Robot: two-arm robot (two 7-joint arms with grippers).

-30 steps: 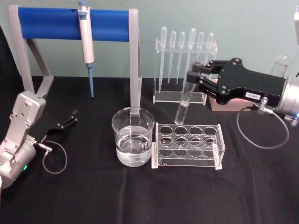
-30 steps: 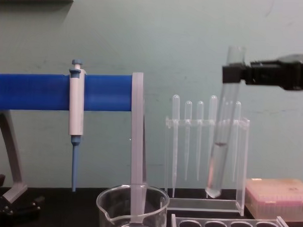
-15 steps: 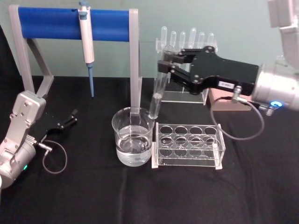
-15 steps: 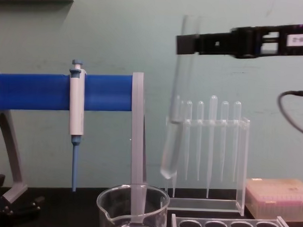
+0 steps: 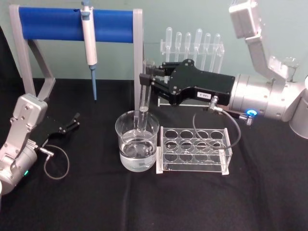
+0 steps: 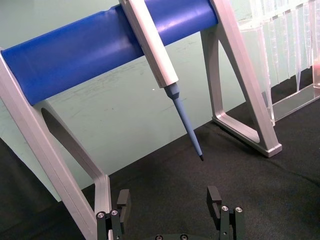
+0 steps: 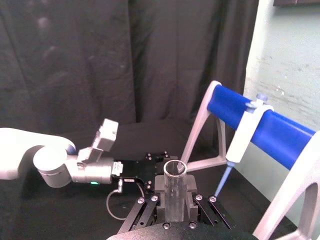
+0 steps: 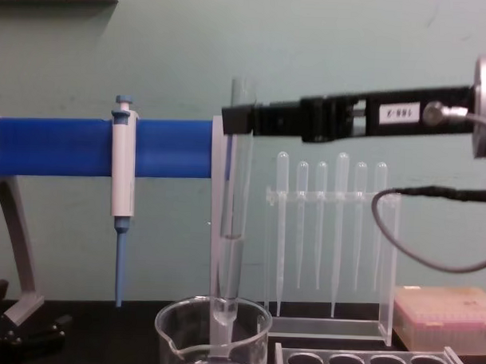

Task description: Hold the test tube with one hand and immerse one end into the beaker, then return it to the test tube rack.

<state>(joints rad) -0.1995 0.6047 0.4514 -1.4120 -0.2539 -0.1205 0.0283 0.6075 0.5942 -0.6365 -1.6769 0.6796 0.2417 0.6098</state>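
While the right gripper [image 5: 145, 79] is clamped on the upper part of the single test tube [image 5: 143, 103], the tube hangs nearly upright over the one beaker [image 5: 123, 144], its rounded lower end inside the beaker's mouth and below the rim in the chest view; whether it reaches the water cannot be told. Clear liquid fills the lower part of the tube. Water stands in the lower half of the beaker. One clear rack [image 5: 226, 150] with twelve round holes, in three rows of four, sits just beside the beaker on the robot's right. Behind it, one clear stand [image 5: 165, 99] holds six thin plastic pipettes [image 5: 198, 41], bulbs upward. One white-and-blue pipette [image 5: 88, 43] hangs tip down from the blue bar of a grey frame [image 5: 53, 24]. One pink box [image 8: 446, 317] lies at the right of the stand. Left gripper [image 5: 74, 121]: parked low at the table's left, fingers apart, well away from the beaker
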